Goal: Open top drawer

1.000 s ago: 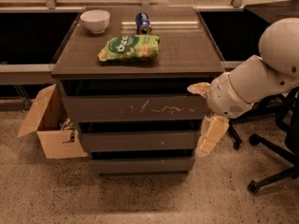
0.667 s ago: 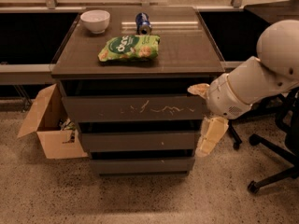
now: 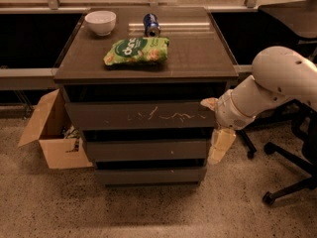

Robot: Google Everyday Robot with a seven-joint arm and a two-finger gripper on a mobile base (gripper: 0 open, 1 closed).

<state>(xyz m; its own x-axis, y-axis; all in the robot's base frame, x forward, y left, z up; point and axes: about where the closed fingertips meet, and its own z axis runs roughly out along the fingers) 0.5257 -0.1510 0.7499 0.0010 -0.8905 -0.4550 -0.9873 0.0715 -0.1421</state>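
The top drawer is the uppermost of three grey fronts on the cabinet, scratched pale across its middle and apparently pushed in. At its right end is the single gripper, its two fingers spread apart: one touches or nearly touches the drawer's upper corner, the other hangs beside the middle front. On top are one bowl, one can and one green snack bag. One cardboard box stands on the floor to the left.
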